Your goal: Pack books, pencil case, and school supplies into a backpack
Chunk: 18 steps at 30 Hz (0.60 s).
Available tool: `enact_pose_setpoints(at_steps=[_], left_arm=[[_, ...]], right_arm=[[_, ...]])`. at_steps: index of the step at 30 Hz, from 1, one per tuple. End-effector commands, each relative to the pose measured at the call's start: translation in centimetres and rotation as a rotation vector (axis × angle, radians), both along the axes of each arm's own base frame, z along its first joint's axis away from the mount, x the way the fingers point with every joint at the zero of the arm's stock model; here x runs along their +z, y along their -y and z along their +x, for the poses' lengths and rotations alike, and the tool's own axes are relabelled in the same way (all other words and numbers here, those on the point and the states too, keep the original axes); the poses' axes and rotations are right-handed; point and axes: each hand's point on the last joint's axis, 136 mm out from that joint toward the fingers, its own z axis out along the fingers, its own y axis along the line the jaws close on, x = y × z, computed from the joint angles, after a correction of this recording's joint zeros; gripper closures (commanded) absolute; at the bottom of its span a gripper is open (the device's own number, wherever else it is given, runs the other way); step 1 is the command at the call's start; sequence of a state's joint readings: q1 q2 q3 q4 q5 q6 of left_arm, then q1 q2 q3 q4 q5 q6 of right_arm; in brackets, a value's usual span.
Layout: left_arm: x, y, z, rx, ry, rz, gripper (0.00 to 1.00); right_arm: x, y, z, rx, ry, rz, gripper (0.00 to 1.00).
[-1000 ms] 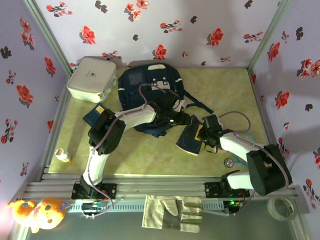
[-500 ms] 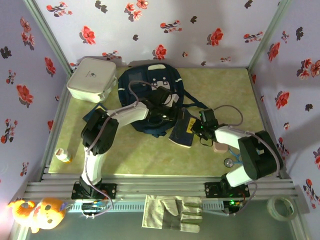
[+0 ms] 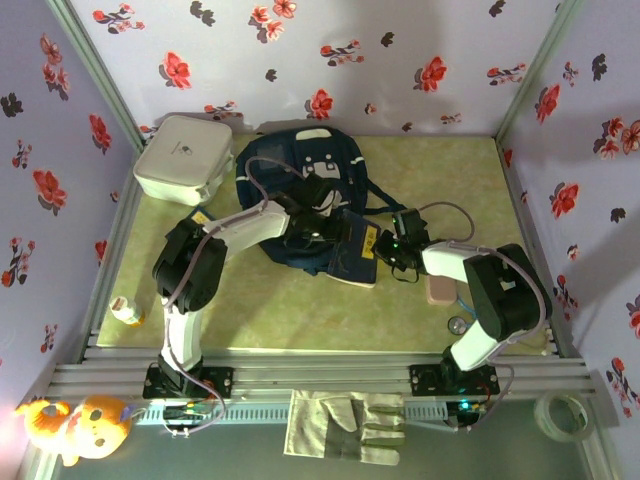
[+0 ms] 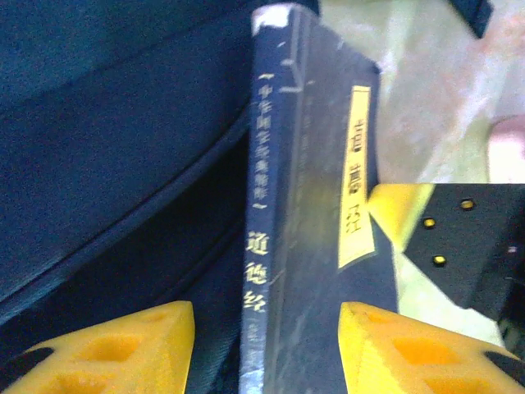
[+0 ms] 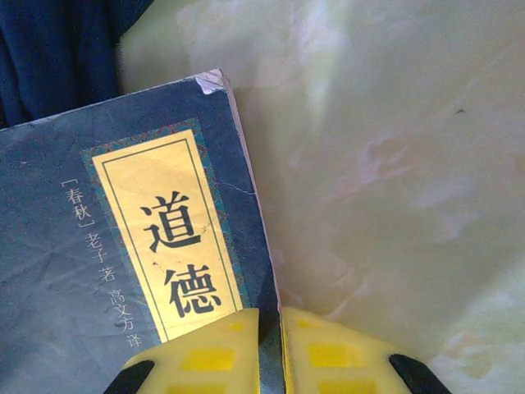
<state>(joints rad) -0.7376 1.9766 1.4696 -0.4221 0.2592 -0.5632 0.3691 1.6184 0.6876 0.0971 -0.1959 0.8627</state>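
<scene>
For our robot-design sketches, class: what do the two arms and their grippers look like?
Both the left arm and right arm have white links, bulky black joints and looping grey cables. The left gripper and right gripper have blocky yellow fingers.

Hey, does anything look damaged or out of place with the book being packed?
The dark navy book looks worn: its top corner is frayed white, and a fine crack runs across the cover beside the yellow label. Nothing looks spilled.

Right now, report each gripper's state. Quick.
Left gripper: open, fingers apart on either side of the dark navy book, not clamped.
Right gripper: shut on that book's edge.
</scene>
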Motion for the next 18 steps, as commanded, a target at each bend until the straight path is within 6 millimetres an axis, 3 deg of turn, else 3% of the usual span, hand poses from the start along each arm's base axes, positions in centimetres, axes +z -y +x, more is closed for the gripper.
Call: enact_pose_setpoints(at_steps=[1, 11, 18], left_arm=[[0.2, -1.1, -0.4, -0.012, 0.016, 0.051, 0.52], [0.4, 2.0, -0.2, -0.08, -0.041, -0.044, 0.61], [2.6, 2.7, -0.2, -0.096, -0.028, -0.098, 0.81]], right_arm=[[-1.1, -0.8, -0.9, 0.048, -0.042, -0.005, 0.86], [-1.0, -1.3, -0.6, 0.058, -0.032, 0.02, 0.86], [-0.2, -1.3, -0.3, 0.054, -0.002, 0.026, 0.86]])
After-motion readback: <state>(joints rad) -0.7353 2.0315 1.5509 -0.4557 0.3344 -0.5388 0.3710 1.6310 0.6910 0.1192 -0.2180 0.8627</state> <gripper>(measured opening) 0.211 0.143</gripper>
